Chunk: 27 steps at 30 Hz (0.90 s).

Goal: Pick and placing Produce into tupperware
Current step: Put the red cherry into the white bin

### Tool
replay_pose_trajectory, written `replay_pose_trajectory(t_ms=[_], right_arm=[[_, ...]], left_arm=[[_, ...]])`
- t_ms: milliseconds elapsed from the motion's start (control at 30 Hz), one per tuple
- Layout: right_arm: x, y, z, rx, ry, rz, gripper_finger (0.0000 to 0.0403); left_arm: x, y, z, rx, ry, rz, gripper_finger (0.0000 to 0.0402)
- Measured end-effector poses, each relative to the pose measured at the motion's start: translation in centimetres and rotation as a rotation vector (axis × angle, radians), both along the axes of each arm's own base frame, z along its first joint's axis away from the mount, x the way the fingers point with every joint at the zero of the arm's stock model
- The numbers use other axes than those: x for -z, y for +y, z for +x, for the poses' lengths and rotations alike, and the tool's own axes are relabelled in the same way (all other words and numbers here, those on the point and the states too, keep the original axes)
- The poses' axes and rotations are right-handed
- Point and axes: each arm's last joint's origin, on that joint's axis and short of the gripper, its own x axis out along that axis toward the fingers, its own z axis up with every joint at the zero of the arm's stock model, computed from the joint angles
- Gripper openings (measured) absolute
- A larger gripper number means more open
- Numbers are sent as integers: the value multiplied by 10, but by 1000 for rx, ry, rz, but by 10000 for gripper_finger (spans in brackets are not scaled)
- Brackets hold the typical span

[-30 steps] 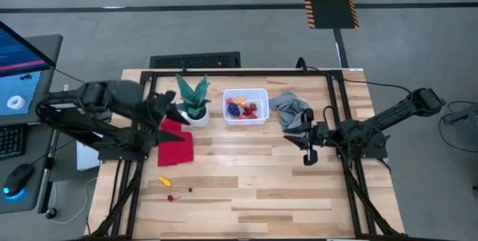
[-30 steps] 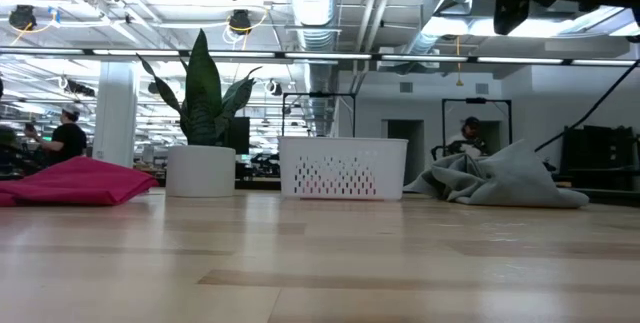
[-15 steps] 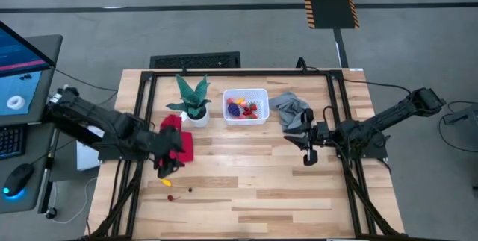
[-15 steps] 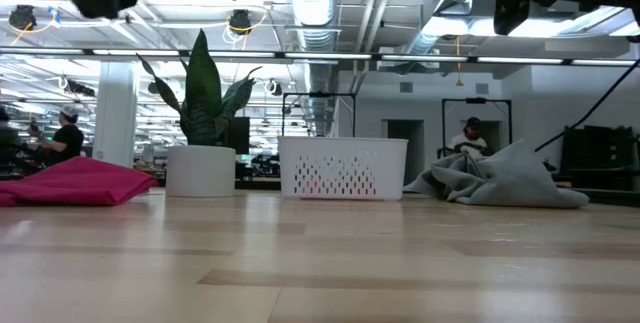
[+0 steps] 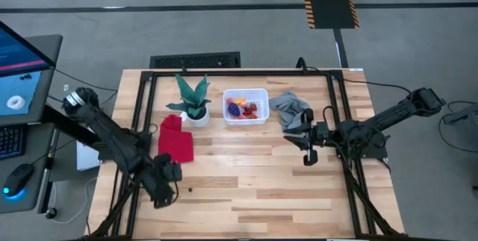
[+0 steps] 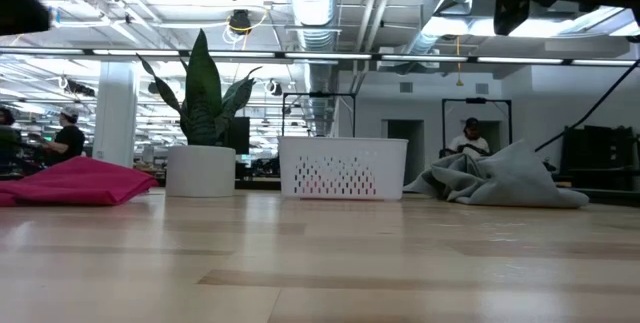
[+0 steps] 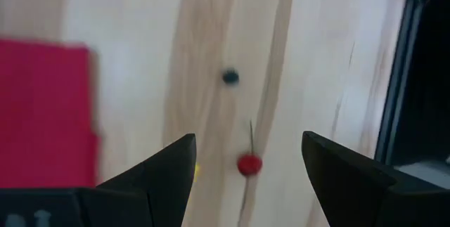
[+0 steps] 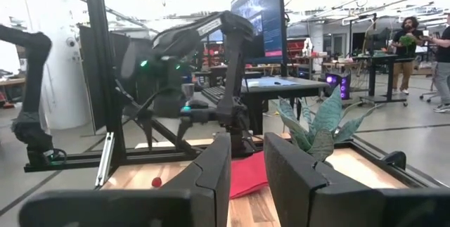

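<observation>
Cherry point(image 7: 249, 164) sits between my left jaws point(image 5: 161, 187), spread wide, near the counter's point(image 5: 254, 189) front-left corner. I'd drop straight down, centre it, then pinch gently. Bin point(image 5: 246, 106) waits by the back edge; right jaws point(image 5: 307, 148) hang narrow.

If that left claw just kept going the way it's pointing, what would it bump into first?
Probably the small red cherry, which lies on the wooden table between the open fingers of the left gripper. Depth is hard to judge; a dark ball lies farther on.
</observation>
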Motion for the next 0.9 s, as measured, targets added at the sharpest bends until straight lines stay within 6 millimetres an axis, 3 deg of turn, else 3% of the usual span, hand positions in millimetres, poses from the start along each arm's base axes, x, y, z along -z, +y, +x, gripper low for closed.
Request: replay_pose_trajectory(t_ms=[333, 600, 900], right_arm=[[0, 0, 0, 0, -1, 0, 108], [0, 0, 0, 0, -3, 1, 108], [0, 0, 0, 0, -2, 1, 108]], left_arm=[[55, -50, 9, 33, 87, 66, 249], [95, -64, 20, 43, 149, 112, 249], [99, -64, 20, 45, 150, 143, 236]])
